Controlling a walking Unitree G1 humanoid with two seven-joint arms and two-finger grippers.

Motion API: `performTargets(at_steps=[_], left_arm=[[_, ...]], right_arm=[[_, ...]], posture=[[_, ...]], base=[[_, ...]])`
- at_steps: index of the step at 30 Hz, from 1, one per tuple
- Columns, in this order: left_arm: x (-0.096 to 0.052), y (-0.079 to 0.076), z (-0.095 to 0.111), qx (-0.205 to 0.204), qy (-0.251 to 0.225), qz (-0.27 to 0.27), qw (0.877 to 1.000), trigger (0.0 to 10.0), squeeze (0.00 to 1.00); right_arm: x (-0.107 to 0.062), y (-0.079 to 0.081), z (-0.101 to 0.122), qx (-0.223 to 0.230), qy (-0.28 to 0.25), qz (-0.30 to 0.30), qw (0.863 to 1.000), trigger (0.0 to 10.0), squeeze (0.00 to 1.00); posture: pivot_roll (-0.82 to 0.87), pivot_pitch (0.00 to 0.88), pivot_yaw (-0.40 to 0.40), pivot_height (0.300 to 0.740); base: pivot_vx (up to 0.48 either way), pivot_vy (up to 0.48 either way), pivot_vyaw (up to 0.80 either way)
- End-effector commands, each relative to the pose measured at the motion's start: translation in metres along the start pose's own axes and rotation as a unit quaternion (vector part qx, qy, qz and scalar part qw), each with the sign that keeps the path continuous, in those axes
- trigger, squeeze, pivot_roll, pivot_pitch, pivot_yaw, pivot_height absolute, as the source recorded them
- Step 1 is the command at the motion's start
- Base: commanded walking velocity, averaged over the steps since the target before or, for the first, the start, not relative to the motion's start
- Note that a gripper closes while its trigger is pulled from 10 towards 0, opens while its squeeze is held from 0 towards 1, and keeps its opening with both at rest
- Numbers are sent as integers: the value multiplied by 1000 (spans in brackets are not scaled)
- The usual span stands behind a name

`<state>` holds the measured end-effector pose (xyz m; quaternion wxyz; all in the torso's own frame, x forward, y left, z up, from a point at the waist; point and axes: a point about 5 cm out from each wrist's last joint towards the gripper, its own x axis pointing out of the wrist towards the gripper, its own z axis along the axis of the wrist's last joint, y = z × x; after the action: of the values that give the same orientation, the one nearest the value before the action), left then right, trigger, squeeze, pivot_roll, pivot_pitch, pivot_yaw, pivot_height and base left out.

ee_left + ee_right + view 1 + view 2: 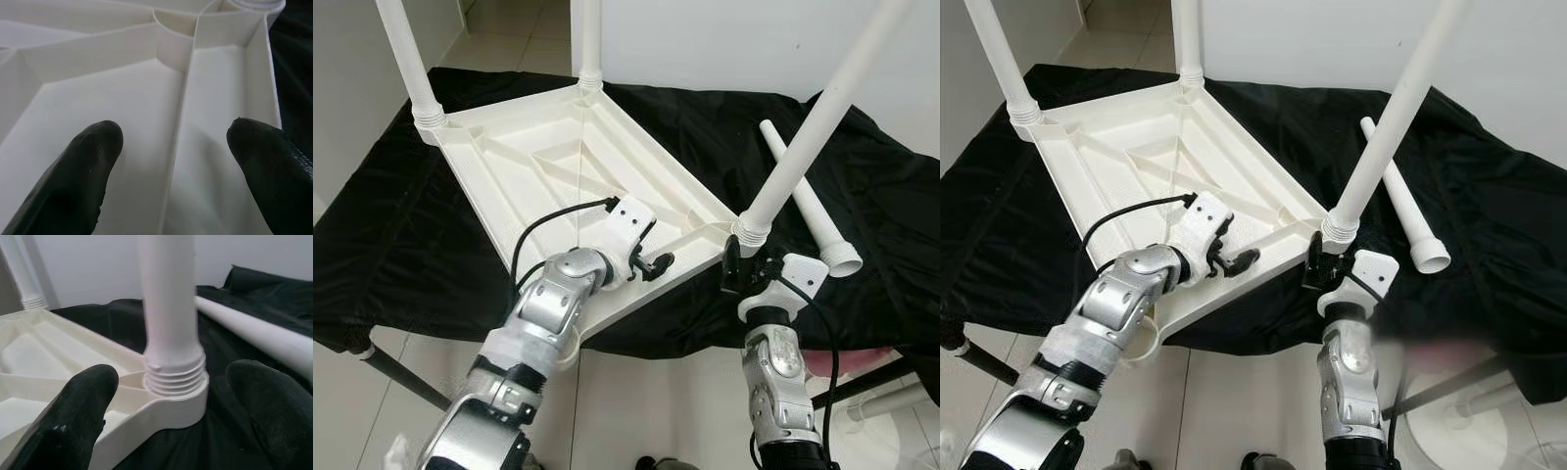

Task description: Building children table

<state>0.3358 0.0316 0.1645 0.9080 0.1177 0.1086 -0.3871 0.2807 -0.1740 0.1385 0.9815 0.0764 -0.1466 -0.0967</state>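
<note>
Black cloth covered the surface under an upturned tabletop (568,166), stiff light plastic; left gripper (651,257) and right gripper (171,396) spread wide, right flanking a leg (793,157) base.

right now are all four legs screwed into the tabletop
No, three legs stand in the tabletop, while the fourth leg lies loose on the black cloth.

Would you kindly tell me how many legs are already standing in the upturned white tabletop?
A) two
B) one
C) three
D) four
C: three legs stand upright in corners of the tabletop, at and, while a fourth leg lies loose on the black cloth.
</note>
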Motion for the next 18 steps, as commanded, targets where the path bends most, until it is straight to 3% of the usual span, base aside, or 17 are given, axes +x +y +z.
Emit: performTargets(at_steps=[1,4,7,12,13,14,15,18], left_arm=[[5,-1,-4,13,24,17,999,10000,0],[7,-1,-5,16,30,21,999,10000,0],[12,10,-7,16,39,73,996,10000,0],[13,19,-6,6,37,113,993,10000,0],[13,23,-6,-13,33,122,992,4745,0],[13,23,-6,-13,33,122,992,4745,0],[12,30,-7,-41,35,138,989,0,0],[10,40,-8,-63,37,160,984,0,0]], right_arm=[[-1,-8,1,-8,-4,-16,1000,10000,0],[-1,-9,1,-9,-4,-18,1000,10000,0],[0,-4,0,-6,0,-7,1000,10000,0],[0,1,-1,-4,4,2,1000,10000,0],[0,3,-2,-3,5,4,1000,10000,0],[0,3,-2,-3,5,4,1000,10000,0],[0,5,-3,-2,7,5,1000,10000,0],[0,5,-4,-2,8,6,1000,10000,0]], posture=[[-50,83,-20,740],[-50,83,-20,740],[-54,75,-14,740],[-51,73,-14,740],[-51,73,-14,740],[-51,73,-14,740],[-47,67,-14,740],[-47,66,-12,740]], base=[[0,0,0],[0,0,0],[0,0,0],[0,0,0],[0,0,0],[0,0,0],[0,0,0],[0,0,0]])
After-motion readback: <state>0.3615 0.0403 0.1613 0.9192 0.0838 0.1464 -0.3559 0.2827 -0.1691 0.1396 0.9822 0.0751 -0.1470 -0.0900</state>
